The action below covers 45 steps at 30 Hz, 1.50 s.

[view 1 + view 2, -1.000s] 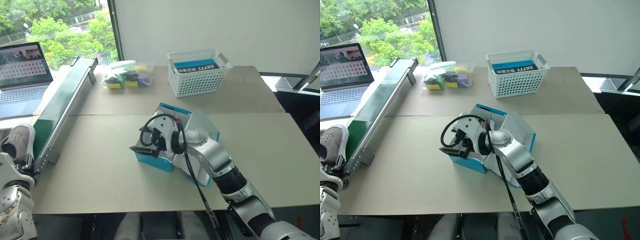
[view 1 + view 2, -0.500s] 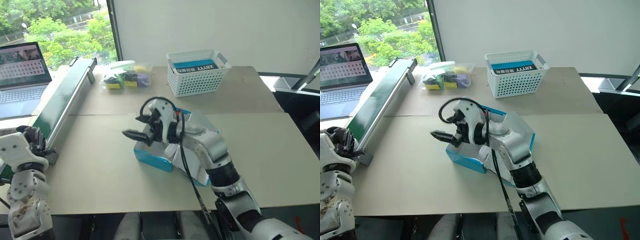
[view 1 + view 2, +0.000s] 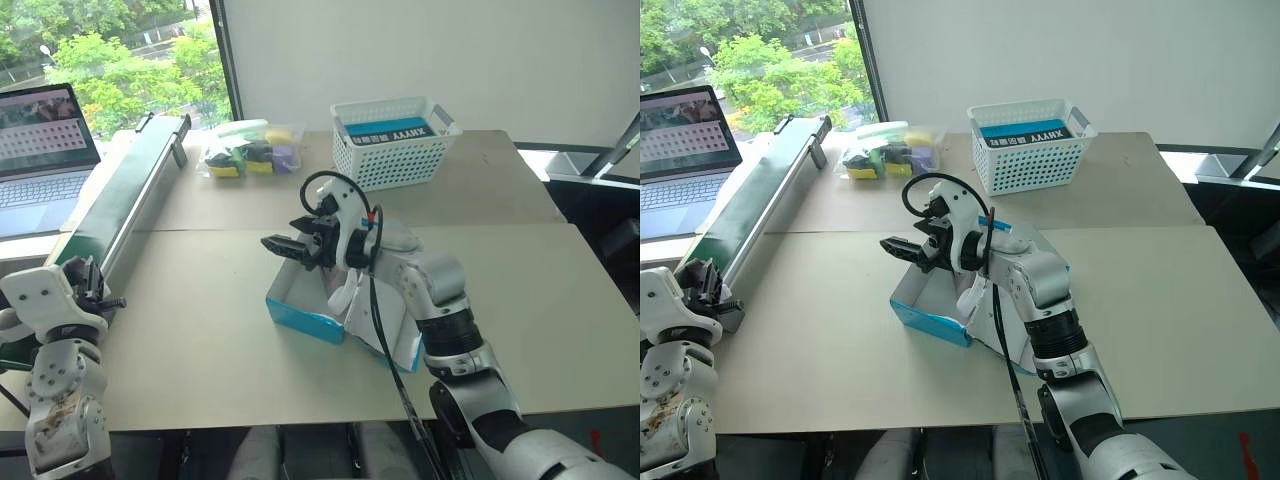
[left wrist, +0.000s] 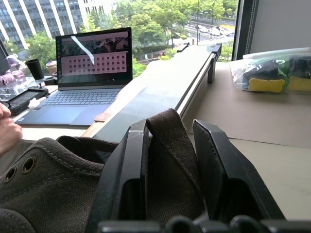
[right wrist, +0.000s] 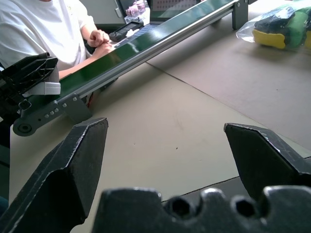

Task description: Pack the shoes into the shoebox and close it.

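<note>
Shoebox sits at the middle of the frame on the brown tabletop, bright blue outside and white inside, its flap lid thrown open toward the lower right. The right end effector hangs over the box's upper-left corner with its two black fingers spread wide and nothing between them; the right wrist view shows bare tabletop between the two finger pads.

At the lower left edge of the frame the left end effector is clamped on a greyish-brown shoe: the left wrist view shows the fingers pinching a canvas strap at what looks like the shoe's heel, though how much of the shoe hangs below cannot be made out. This shoe is well apart from the shoebox.

A long green rail runs along the left side, with an open laptop beyond it at the upper left. A clear bag of coloured items and a white lattice basket stand at the far edge, upper centre. A person in a white shirt sits behind the rail.
</note>
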Motion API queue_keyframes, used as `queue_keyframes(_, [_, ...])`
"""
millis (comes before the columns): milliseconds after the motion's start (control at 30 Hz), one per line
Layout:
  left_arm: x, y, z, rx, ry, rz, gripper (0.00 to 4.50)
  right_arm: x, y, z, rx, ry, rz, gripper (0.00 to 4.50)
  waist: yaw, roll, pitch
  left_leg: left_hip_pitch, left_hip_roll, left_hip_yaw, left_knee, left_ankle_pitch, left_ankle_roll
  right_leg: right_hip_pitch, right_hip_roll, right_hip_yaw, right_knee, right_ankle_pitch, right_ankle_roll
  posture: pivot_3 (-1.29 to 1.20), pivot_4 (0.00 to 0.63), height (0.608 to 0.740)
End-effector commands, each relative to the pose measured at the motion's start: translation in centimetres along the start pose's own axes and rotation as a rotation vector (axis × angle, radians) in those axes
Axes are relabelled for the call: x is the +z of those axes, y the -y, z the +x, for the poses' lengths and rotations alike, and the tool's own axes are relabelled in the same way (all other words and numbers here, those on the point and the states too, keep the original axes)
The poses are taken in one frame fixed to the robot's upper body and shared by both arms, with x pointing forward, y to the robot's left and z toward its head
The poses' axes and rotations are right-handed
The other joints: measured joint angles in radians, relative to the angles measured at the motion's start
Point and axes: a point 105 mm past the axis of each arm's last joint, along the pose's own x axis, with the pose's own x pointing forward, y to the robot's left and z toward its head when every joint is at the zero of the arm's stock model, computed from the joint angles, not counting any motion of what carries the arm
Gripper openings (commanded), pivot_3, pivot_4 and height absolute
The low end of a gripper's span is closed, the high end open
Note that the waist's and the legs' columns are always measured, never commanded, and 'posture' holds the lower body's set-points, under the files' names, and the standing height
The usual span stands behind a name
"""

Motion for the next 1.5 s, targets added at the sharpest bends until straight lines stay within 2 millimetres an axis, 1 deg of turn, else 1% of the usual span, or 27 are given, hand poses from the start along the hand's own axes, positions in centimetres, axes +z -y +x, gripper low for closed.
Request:
queue_keyframes(33, [0.9,-0.8,-0.1,0.032,0.041,-0.019,1.48,1.6,-0.2,-0.1,0.003,0.049,-0.035,4.5,-0.001,0.0,0.0,0.0,0.0,0.0,0.0,0.0,0.0,0.0,0.0,0.0,0.0,0.0,0.0,0.0,0.15,0.729])
queue_keyframes(67, [0.9,-0.8,-0.1,0.031,0.042,-0.02,1.48,1.7,-0.1,-0.1,0.001,0.05,-0.035,4.5,0.0,0.0,0.0,0.0,0.0,0.0,0.0,0.0,0.0,0.0,0.0,0.0,0.0,0.0,0.0,0.0,0.15,0.729])
queue_keyframes(167, [1.0,-0.8,-0.1,0.027,0.048,-0.034,0.75,1.8,0.0,-0.1,-0.005,0.054,-0.036,4.5,0.0,0.0,0.0,0.0,0.0,0.0,0.0,0.0,0.0,0.0,0.0,0.0,0.0,0.0,0.0,0.0,0.15,0.729])
queue_keyframes(233, [0.9,-0.9,-0.1,0.031,0.045,-0.027,0.07,1.9,0.1,-0.1,-0.006,0.056,-0.035,4.5,0.0,0.0,0.0,0.0,0.0,0.0,0.0,0.0,0.0,0.0,0.0,0.0,0.0,0.0,0.0,0.0,0.15,0.729])
queue_keyframes(467, [0.4,-0.9,-0.2,0.033,0.017,-0.012,0.07,1.8,0.0,-0.2,-0.006,0.052,-0.037,4.5,0.0,0.0,0.0,0.0,0.0,0.0,0.0,0.0,0.0,0.0,0.0,0.0,0.0,0.0,0.0,0.0,0.15,0.729])
queue_keyframes(533, [0.2,-0.3,-0.2,-0.001,0.007,0.003,0.07,1.7,0.0,-0.1,-0.008,0.049,-0.039,4.5,0.0,0.0,0.0,0.0,0.0,0.0,0.0,0.0,0.0,0.0,0.0,0.0,0.0,0.0,0.0,0.0,0.15,0.729])
queue_keyframes(633, [-0.2,1.4,-0.4,-0.097,-0.012,0.017,0.07,1.5,0.0,0.0,-0.01,0.041,-0.043,4.5,0.0,0.0,0.0,0.0,0.0,0.0,0.0,0.0,0.0,0.0,0.0,0.0,0.0,0.0,0.0,0.0,0.15,0.729])
queue_keyframes(700, [-0.2,2.2,-0.7,-0.14,-0.017,0.024,0.07,1.3,0.0,0.0,-0.012,0.037,-0.043,4.5,0.0,0.0,0.0,0.0,0.0,0.0,0.0,0.0,0.0,0.0,0.0,0.0,0.0,0.0,0.0,0.0,0.15,0.729])
queue_keyframes(867, [-0.3,2.7,-0.8,-0.185,-0.016,0.039,0.07,0.9,0.0,0.1,-0.019,0.024,-0.05,4.5,-0.001,0.0,0.0,0.0,0.0,0.0,0.0,0.0,0.0,0.0,0.0,0.0,0.0,0.0,0.0,0.0,0.15,0.729])
queue_keyframes(900, [-0.4,2.9,-1.1,-0.203,-0.019,0.033,0.46,0.8,0.0,0.1,-0.021,0.021,-0.054,4.5,-0.001,0.0,0.0,0.0,0.0,0.0,0.0,0.0,0.0,0.0,0.0,0.0,0.0,0.0,0.0,0.0,0.15,0.729])
queue_keyframes(967, [-0.4,3.5,-1.7,-0.246,-0.023,0.025,0.79,0.7,0.1,0.0,-0.027,0.014,-0.06,4.5,-0.002,0.0,0.0,0.0,0.0,0.0,0.0,0.0,0.0,0.0,0.0,0.0,0.0,0.0,0.0,0.0,0.15,0.729])
queue_keyframes(1033, [-0.3,4.0,-2.8,-0.294,-0.035,0.02,1.59,0.5,0.3,-0.1,-0.038,0.005,-0.072,4.5,-0.002,0.0,0.0,-0.001,0.0,0.0,0.0,0.0,0.0,0.0,0.0,0.0,-0.001,0.0,0.0,0.0,0.15,0.729])
queue_keyframes(1067, [-0.3,4.1,-3.5,-0.316,-0.044,0.019,1.91,0.4,0.4,-0.2,-0.044,0.001,-0.076,4.5,-0.001,0.0,0.0,-0.001,0.0,0.0,0.0,0.0,0.0,-0.001,0.0,0.0,-0.001,0.0,0.0,0.0,0.15,0.729])
queue_keyframes(1100, [-0.2,4.0,-4.1,-0.331,-0.05,0.021,2.25,0.4,0.5,-0.2,-0.05,-0.002,-0.076,4.5,-0.001,0.0,0.0,-0.001,0.0,0.0,0.0,0.0,0.0,-0.001,0.0,0.0,-0.001,0.0,0.0,0.0,0.15,0.729])
queue_keyframes(1133, [-0.1,3.8,-4.5,-0.34,-0.057,0.025,2.76,0.3,0.6,-0.3,-0.055,-0.004,-0.076,4.5,-0.002,0.0,0.0,-0.002,0.0,0.0,0.0,0.0,0.0,-0.001,0.0,0.0,-0.001,0.0,0.0,0.0,0.15,0.729])
queue_keyframes(1167, [-0.1,3.5,-5.0,-0.35,-0.074,0.028,3.17,0.3,0.7,-0.4,-0.058,-0.006,-0.077,4.5,-0.001,0.001,0.0,-0.002,0.0,0.0,0.0,0.0,0.0,-0.001,0.0,0.0,-0.001,0.0,0.0,0.0,0.15,0.729])
queue_keyframes(1233, [-0.1,2.9,-5.6,-0.365,-0.113,0.05,3.88,0.1,0.7,-0.4,-0.062,-0.012,-0.075,4.5,-0.001,0.001,0.0,-0.002,0.0,0.0,0.0,0.0,0.0,-0.001,0.0,0.0,-0.001,0.0,0.0,0.0,0.15,0.729])
queue_keyframes(1300, [-0.1,2.0,-6.0,-0.36,-0.152,0.072,4.48,0.0,0.7,-0.5,-0.062,-0.017,-0.074,4.5,-0.001,0.001,0.001,-0.001,0.001,0.0,0.0,0.0,0.0,-0.001,0.0,0.0,-0.001,0.0,0.0,0.0,0.15,0.729])
queue_keyframes(1400, [-0.1,0.7,-6.3,-0.338,-0.198,0.097,4.48,-0.2,0.6,-0.5,-0.059,-0.021,-0.07,4.5,-0.001,0.001,0.001,-0.001,0.001,0.0,0.0,0.0,0.0,-0.001,0.0,0.0,-0.001,-0.001,0.0,0.0,0.15,0.729])
queue_keyframes(1433, [-0.8,0.3,-6.7,-0.343,-0.251,0.095,4.48,-0.2,0.6,-0.5,-0.057,-0.023,-0.069,4.5,-0.001,0.001,0.001,-0.001,0.001,0.0,0.0,0.0,0.0,-0.001,0.0,0.0,-0.001,-0.001,0.0,0.0,0.15,0.729])
queue_keyframes(1500, [-2.5,0.6,-7.7,-0.381,-0.348,0.087,4.48,-0.2,0.5,-0.4,-0.051,-0.023,-0.068,4.5,-0.001,0.001,0.001,-0.001,0.001,0.0,0.0,0.0,0.0,-0.001,0.0,0.0,-0.001,-0.001,0.0,0.0,0.15,0.729])
